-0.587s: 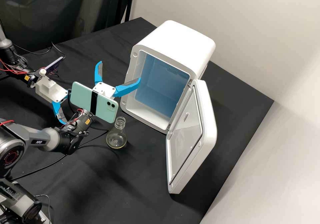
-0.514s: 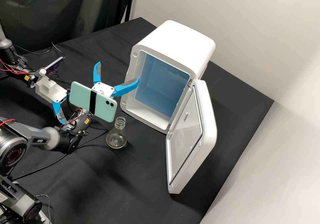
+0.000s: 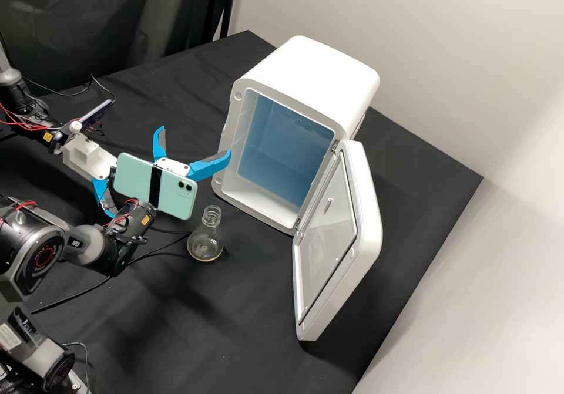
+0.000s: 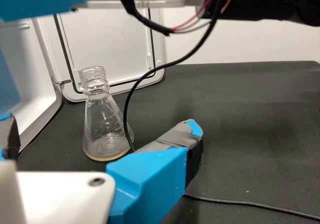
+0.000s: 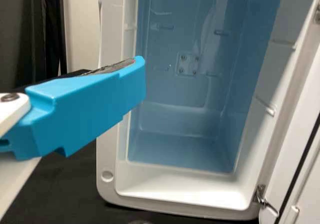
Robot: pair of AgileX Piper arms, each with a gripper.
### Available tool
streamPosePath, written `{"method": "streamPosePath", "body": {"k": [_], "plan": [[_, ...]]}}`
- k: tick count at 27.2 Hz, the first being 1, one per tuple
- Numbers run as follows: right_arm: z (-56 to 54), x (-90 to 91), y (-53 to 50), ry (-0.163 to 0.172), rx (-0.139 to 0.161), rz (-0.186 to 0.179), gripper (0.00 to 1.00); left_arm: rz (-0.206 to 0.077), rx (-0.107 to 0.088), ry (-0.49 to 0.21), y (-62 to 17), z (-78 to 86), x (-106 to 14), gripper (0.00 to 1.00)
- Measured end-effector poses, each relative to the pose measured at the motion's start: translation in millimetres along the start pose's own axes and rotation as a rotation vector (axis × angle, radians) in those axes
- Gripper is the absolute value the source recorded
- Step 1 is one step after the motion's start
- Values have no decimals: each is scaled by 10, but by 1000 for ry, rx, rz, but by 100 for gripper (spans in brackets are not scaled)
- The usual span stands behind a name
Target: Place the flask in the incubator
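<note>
Pulled back from the white incubator point(image 3: 317, 71), my right end effector point(image 3: 194, 142) spreads wide; the clear glass flask point(image 3: 205, 241) stands neck-up beside its doorway on the black tabletop point(image 3: 223, 323).

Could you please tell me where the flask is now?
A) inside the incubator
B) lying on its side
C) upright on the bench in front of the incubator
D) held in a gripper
C: the flask stands upright on the bench, outside the open incubator.

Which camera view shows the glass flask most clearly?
The left wrist view: the flask stands close and whole, upright. The high view shows it small, beside the incubator; the right wrist view faces the incubator's inside.
</note>
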Motion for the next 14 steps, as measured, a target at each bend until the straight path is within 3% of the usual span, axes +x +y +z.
{"method": "streamPosePath", "body": {"k": [7,14], "plan": [[68,-105,-49,-33,0,-25,100,0,0,0,0,0,0,100],[110,-127,-107,-49,-20,-50,100,0,0,0,0,0,0,100]]}}
